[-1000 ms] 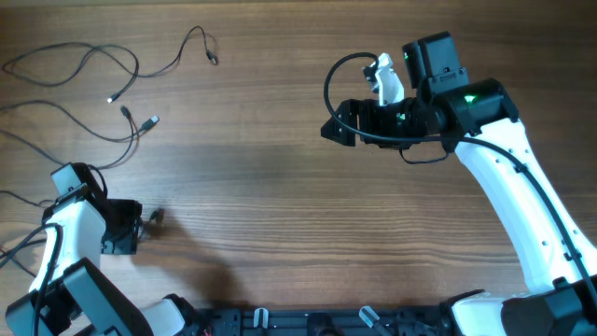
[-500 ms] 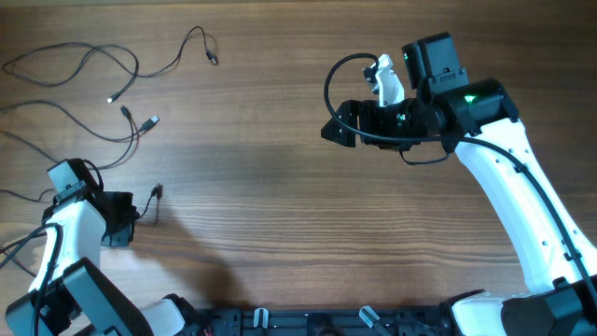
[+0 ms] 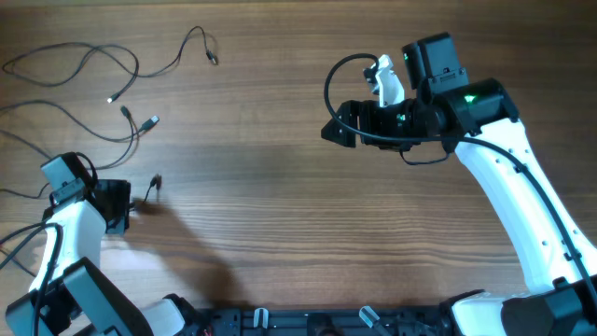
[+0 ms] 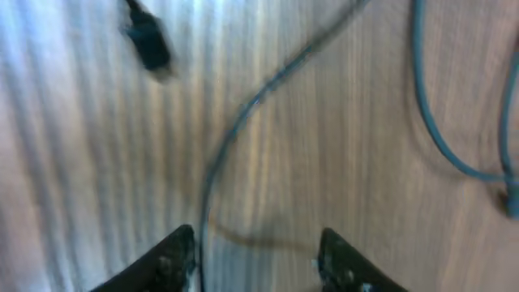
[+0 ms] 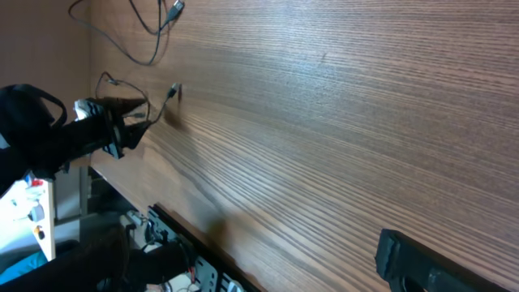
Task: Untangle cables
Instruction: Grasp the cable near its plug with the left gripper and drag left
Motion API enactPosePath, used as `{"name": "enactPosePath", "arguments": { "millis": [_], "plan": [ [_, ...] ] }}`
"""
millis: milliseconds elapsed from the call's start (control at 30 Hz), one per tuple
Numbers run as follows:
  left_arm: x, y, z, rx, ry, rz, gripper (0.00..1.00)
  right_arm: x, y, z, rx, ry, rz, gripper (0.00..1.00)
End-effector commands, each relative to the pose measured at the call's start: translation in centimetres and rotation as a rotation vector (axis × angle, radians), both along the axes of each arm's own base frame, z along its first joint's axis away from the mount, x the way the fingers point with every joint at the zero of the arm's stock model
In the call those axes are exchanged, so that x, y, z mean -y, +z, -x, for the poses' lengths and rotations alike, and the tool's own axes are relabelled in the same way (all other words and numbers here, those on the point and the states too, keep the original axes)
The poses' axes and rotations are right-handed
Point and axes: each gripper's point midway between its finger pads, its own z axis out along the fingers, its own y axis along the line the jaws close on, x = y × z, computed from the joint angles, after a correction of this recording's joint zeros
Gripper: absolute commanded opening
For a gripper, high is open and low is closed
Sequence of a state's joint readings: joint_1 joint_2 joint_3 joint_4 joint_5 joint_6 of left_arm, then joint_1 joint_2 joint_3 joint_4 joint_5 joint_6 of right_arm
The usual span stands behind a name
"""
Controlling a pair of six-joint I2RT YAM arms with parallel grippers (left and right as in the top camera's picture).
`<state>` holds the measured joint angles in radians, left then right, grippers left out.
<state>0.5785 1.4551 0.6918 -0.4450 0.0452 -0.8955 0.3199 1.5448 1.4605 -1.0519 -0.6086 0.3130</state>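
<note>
Wood-grain table (image 3: 280,196) carries thin cables (image 3: 152,121), seemingly loose.

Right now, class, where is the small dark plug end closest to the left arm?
The plug end lies on the table's left side in the overhead view, just right of the left arm's jaws, below the loose cables.

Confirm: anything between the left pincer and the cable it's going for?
Nothing visible does. In the left wrist view the thin cable runs across the table straight into the gap of the open left pincer, close to the finger on the picture's left. A dark plug lies further ahead, apart from both fingers.
</note>
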Motion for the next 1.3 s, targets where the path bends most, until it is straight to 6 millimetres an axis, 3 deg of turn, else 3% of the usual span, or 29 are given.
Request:
{"name": "enactPosePath", "arguments": {
  "millis": [0, 33, 67, 300, 433, 567, 633, 1000, 1267],
  "plan": [
    [0.7, 1.3, -1.5, 0.066, -0.072, 0.020, 0.84, -0.3, -0.3, 0.3, -0.025, 0.009, -0.011, 1.00],
    [0.5, 2.0, -1.9, 0.077, -0.103, -0.002, 0.96, -0.3, -0.3, 0.3, -0.024, 0.010, -0.011, 1.00],
    [0.3, 2.8, -2.1, 0.087, -0.124, -0.017, 1.00, -0.3, -0.2, 0.3, -0.023, 0.010, -0.012, 1.00],
    [0.3, 7.0, -1.6, 0.136, -0.125, -0.075, 1.00, -0.4, -0.1, 0.0, -0.007, 0.010, -0.017, 1.00],
    [-1.3, 8.1, 0.1, 0.081, -0.063, -0.184, 1.00, -0.4, -0.1, 0.0, -0.009, 0.011, -0.015, 0.99],
    [-4.1, 7.6, 3.6, -0.085, 0.103, -0.309, 1.00, -0.4, -0.1, 0.0, -0.006, 0.012, -0.016, 1.00],
    [-4.6, 6.9, 4.8, -0.134, 0.200, -0.310, 1.00, -0.5, -0.1, -0.1, -0.004, 0.012, -0.017, 1.00],
    [-6.6, 1.7, 7.8, -0.249, 0.516, -0.191, 0.97, -0.3, -0.3, 0.3, -0.020, 0.015, -0.009, 1.00],
    [-9.1, 2.0, 8.0, -0.182, 0.602, -0.213, 0.97, -0.3, -0.2, 0.2, -0.012, 0.015, -0.009, 1.00]
  ]
}}
